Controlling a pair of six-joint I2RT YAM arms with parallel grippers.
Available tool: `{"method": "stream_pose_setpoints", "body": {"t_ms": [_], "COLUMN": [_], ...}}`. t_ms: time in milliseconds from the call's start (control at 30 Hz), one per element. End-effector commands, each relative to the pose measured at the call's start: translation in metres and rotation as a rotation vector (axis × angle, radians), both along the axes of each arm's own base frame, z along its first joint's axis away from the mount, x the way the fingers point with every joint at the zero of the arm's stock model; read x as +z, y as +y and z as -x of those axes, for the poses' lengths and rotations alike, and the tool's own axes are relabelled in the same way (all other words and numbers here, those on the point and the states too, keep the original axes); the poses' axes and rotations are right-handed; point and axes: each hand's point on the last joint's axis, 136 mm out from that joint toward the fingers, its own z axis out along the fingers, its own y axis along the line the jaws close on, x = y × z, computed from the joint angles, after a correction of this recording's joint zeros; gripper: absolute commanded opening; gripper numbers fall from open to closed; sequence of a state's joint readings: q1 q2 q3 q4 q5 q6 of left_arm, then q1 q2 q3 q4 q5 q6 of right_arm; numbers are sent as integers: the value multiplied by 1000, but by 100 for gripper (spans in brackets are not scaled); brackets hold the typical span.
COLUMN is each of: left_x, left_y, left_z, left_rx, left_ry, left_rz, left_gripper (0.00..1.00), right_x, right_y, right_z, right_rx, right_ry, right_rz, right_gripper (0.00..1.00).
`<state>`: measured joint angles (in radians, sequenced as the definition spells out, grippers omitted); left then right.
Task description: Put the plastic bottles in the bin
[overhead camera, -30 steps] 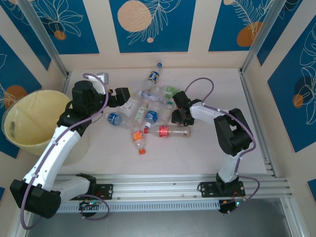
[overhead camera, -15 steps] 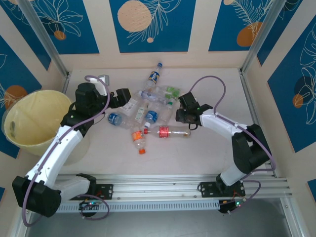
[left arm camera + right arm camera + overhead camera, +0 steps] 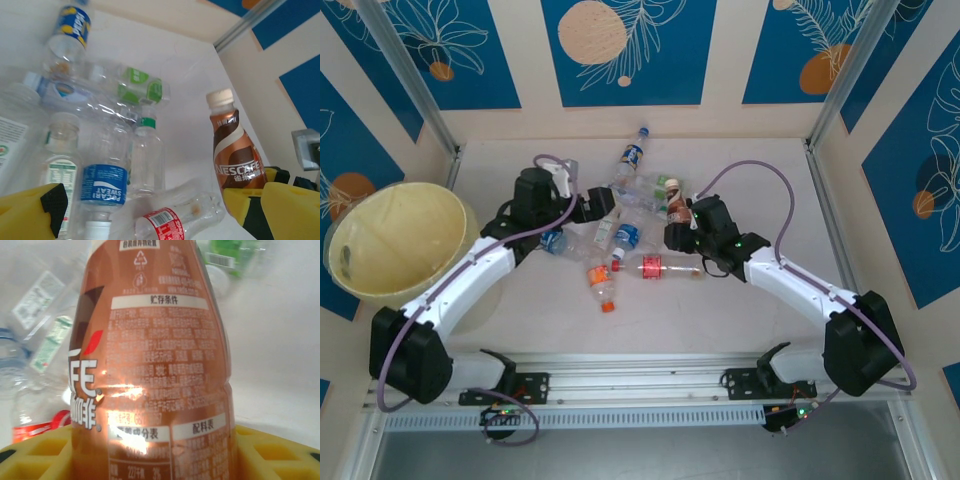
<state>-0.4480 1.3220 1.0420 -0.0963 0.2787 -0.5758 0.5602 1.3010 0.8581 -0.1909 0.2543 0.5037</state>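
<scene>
- Bottles (image 3: 623, 228) of clear, crumpled plastic lie heaped in the middle of the table (image 3: 650, 320), most of them on their sides.
- A red-label bottle (image 3: 655, 266) and an orange-capped one (image 3: 603, 285) lie at the near edge of the heap, and a blue-label bottle (image 3: 632, 151) lies off at the far side.
- The right gripper (image 3: 155, 452) has its yellow fingers (image 3: 37, 457) clamped on either side of a brown bottle (image 3: 150, 355), low on its body. The bottle stands upright with its pale cap on top, at the right side of the heap.
- The left gripper (image 3: 598, 205) hangs over the heap's left side with its fingers spread wide and nothing between them.
- The bin (image 3: 400, 235), round and pale yellow, stands at the table's left edge, well apart from the heap.
</scene>
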Motion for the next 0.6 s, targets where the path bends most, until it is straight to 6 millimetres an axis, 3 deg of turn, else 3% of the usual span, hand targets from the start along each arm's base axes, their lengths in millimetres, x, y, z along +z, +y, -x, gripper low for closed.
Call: {"method": "stream_pose_setpoints", "body": {"t_ms": [0, 267, 400, 567], "left_x": [23, 18, 9, 13], "left_y": [-21, -59, -53, -55], "left_z": [-1, 2, -10, -14], "left_rx": [-47, -192, -109, -106], "left_ry": [-62, -1, 9, -11], "left_rz": [91, 214, 212, 228], "left_gripper": [100, 100, 98, 96], "right_x": [27, 41, 43, 40], "right_y": [31, 77, 94, 106], "right_z": [3, 22, 31, 40], "right_rx": [121, 316, 387, 441], "right_ry": [-73, -86, -82, -69], "right_rz": [-141, -292, -334, -315], "right_gripper": [53, 53, 53, 54]}}
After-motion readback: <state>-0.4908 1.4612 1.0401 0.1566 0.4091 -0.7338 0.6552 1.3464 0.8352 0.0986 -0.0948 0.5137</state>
